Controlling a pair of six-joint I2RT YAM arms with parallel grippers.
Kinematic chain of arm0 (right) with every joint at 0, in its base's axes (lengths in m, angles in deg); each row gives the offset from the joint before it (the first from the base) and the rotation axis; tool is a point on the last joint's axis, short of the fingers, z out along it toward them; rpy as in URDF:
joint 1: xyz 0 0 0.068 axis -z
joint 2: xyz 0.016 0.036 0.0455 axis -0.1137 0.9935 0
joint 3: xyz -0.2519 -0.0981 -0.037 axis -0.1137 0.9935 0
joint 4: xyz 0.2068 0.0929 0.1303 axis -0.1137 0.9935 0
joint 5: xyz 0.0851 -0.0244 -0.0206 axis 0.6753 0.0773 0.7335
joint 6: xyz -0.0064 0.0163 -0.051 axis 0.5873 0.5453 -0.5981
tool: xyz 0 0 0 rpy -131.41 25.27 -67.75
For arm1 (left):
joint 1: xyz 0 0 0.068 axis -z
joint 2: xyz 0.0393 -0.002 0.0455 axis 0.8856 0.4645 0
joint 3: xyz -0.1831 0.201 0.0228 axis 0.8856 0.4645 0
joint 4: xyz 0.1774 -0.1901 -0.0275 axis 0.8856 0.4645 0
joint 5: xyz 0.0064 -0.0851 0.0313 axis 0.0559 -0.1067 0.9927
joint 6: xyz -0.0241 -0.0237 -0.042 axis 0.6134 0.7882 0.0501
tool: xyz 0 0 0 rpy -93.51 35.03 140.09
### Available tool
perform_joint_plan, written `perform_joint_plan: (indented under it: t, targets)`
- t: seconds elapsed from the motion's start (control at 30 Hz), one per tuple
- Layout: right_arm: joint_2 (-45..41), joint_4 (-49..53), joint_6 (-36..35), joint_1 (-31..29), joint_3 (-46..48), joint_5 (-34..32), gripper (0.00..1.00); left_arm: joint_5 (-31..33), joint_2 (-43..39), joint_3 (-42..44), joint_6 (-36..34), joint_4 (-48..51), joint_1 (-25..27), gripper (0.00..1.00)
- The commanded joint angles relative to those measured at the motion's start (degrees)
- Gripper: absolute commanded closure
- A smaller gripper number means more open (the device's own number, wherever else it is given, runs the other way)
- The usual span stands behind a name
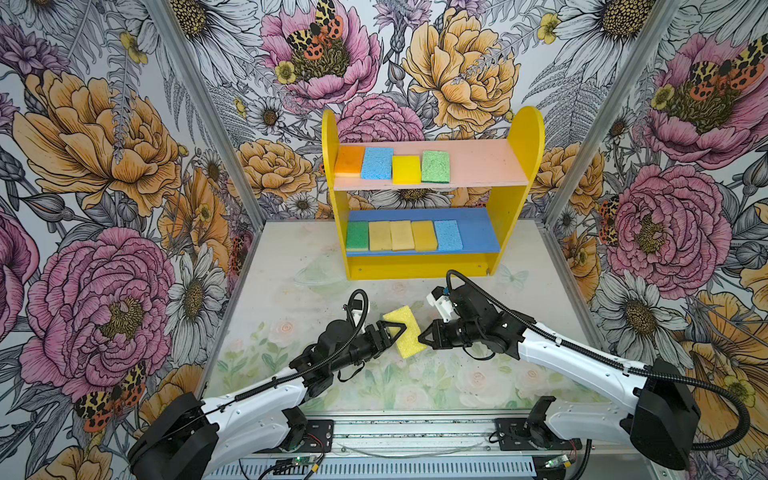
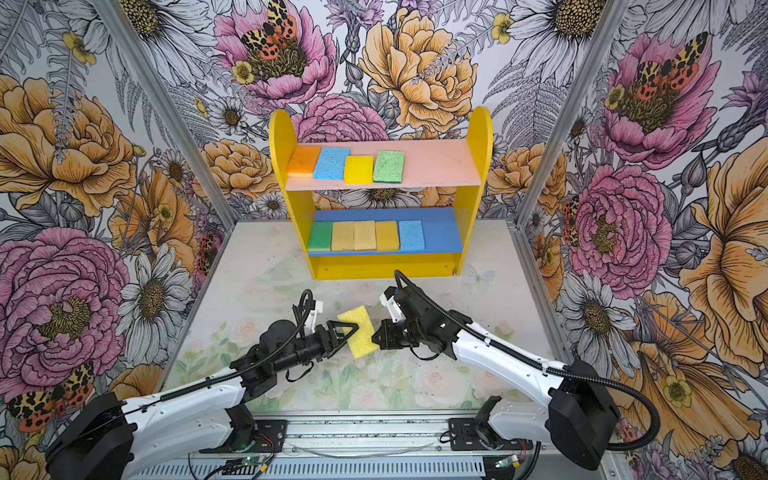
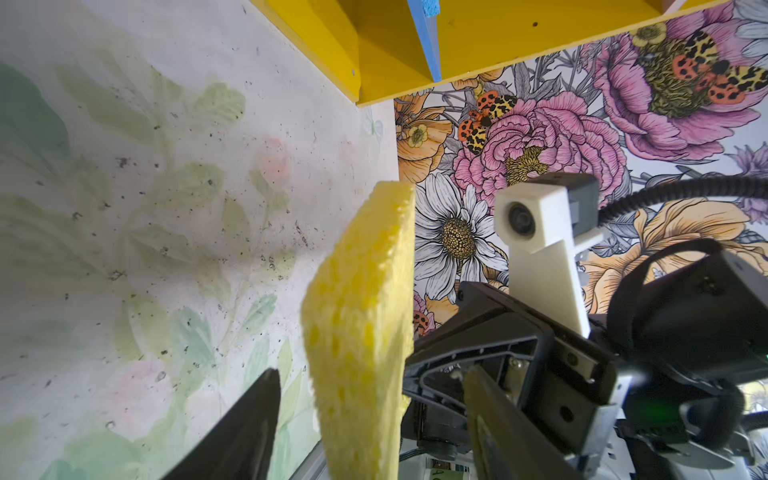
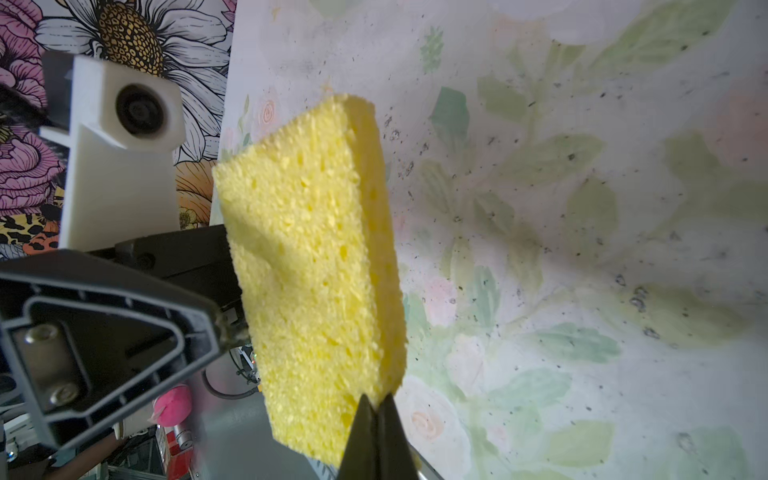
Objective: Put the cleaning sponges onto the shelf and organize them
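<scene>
A small yellow wooden shelf (image 1: pixel 515 174) holds 4 flat foam sponges (image 1: pixel 377 163) on its pink board, 5 on the blue. 1 bright yellow sponge (image 1: pixel 411 338) hangs tilted in front.

You have a bright yellow sponge (image 1: pixel 405 332), its face pitted with pores. Your shelf (image 1: pixel 515 166) has yellow sides and base, a pink upper board (image 1: pixel 478 162) and a blue lower board (image 1: pixel 478 232).

On pink sit the orange sponge (image 1: pixel 349 160), upper blue sponge (image 1: pixel 377 163), plain yellow sponge (image 1: pixel 406 169) and upper green sponge (image 1: pixel 435 166). On blue sit the lower green sponge (image 1: pixel 357 235), two pale tan sponges (image 1: pixel 390 235), a mustard sponge (image 1: pixel 424 235) and the lower blue sponge (image 1: pixel 448 235).

Your walls (image 1: pixel 104 166) show pink and orange blooms, white daisies and spotted moths. The tabletop (image 1: pixel 415 382) is pale, with faded green leaves and dark specks. Your left arm (image 1: pixel 257 399) and right arm (image 1: pixel 582 353) are white with black joints.
</scene>
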Motion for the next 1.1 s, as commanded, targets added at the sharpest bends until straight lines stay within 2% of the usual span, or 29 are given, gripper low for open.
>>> perform_joint_plan:
  t: [0.0, 0.2, 0.33, 0.6, 1.07]
  targets:
    - [1.1, -1.1, -0.8, -0.7, -2.0, 0.0, 0.99, 0.1, -2.5, 1.7, 0.0, 2.0, -1.3, 0.43]
    - [2.7, -2.0, -0.7, -3.1, -3.5, -0.1, 0.99, 0.0, -6.8, 3.1, 0.1, 5.3, -2.8, 0.62]
    - [4.3, -2.2, -0.8, -4.3, -5.0, 0.2, 0.98, 1.1, -9.9, 3.8, 0.2, 7.1, -3.3, 0.83]
    - [5.1, -2.7, -0.4, -5.4, -6.1, -0.7, 0.96, -1.0, -11.2, 4.1, -0.3, 7.7, -4.9, 1.0]
    - [6.0, -3.3, 0.1, -5.6, -7.3, -0.8, 0.91, -1.9, -13.4, 3.9, -0.6, 9.3, -5.8, 1.0]
